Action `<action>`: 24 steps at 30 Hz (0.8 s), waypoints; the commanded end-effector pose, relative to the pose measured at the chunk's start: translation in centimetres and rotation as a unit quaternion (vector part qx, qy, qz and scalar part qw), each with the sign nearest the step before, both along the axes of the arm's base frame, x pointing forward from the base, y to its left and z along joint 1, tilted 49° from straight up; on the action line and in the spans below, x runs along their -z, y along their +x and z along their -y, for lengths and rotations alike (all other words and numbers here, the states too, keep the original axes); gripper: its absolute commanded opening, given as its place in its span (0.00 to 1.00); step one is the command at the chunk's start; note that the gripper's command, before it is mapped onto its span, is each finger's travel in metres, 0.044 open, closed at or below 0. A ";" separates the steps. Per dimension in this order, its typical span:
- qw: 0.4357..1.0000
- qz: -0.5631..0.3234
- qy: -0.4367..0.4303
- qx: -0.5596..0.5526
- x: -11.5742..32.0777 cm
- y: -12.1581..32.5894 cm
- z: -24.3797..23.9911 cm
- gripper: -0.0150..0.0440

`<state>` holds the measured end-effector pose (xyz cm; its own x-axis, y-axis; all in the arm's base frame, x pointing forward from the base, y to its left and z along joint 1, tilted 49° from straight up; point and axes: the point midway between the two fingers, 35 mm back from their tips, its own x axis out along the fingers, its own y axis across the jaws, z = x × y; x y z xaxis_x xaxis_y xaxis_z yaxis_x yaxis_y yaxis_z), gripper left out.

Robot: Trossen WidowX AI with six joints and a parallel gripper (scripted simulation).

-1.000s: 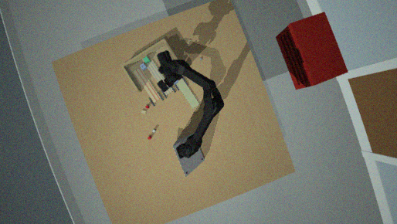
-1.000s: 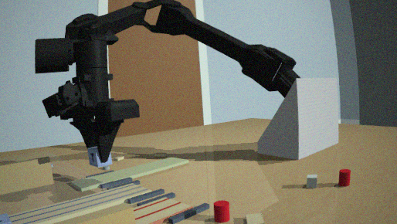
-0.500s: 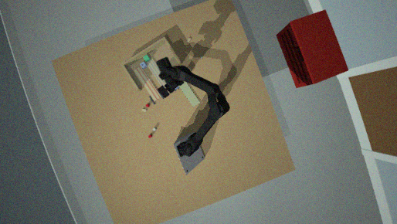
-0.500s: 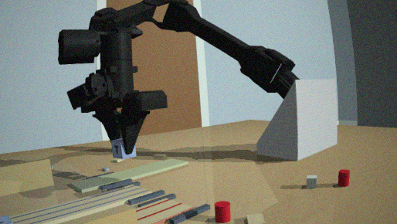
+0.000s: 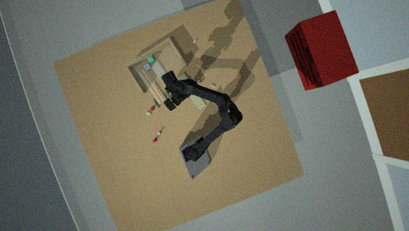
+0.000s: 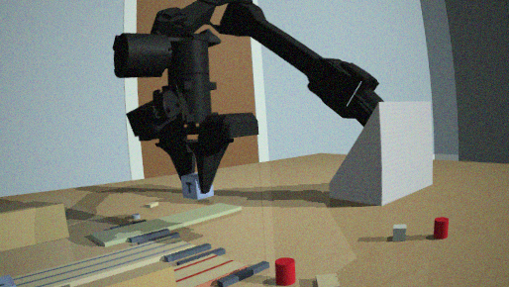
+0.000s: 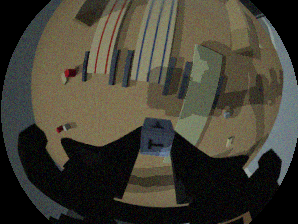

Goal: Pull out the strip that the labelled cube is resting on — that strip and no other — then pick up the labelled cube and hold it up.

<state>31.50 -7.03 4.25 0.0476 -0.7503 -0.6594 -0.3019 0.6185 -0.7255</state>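
My gripper [image 6: 196, 186] [image 7: 156, 131] is shut on the labelled cube [image 6: 189, 188] [image 7: 156, 131], a pale blue cube with a dark T. In the exterior view the cube hangs in the air between the fingertips. In the top view the arm hides it. The pale green strip [image 5: 198, 102] [image 6: 170, 221] [image 7: 202, 87] lies flat, apart from the cube, and extends out past the dark guide rails. A cream strip with blue lines [image 7: 146, 65] and a strip with red lines [image 7: 101, 57] lie side by side left of it in the wrist view.
A low-walled wooden box [image 6: 50, 225] stands around the strips' far ends. Inside are another blue cube [image 5: 147, 67] and a green cube [image 5: 150, 60]. Short dark rails [image 6: 190, 251] flank the strips. Red cylinders [image 6: 285, 271] [image 6: 441, 228] and a small grey cube [image 6: 399, 233] stand nearby.
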 end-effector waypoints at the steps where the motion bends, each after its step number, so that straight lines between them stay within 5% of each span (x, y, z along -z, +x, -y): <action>1: 1.000 0.001 -0.001 0.002 0.3 -1.4 0.0 0.25; 24: 1.000 0.001 0.000 0.003 -1.9 -2.2 -2.8 0.25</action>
<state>29.37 -4.32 6.13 0.0467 -0.7547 -0.6544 -0.3040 0.6133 -0.7290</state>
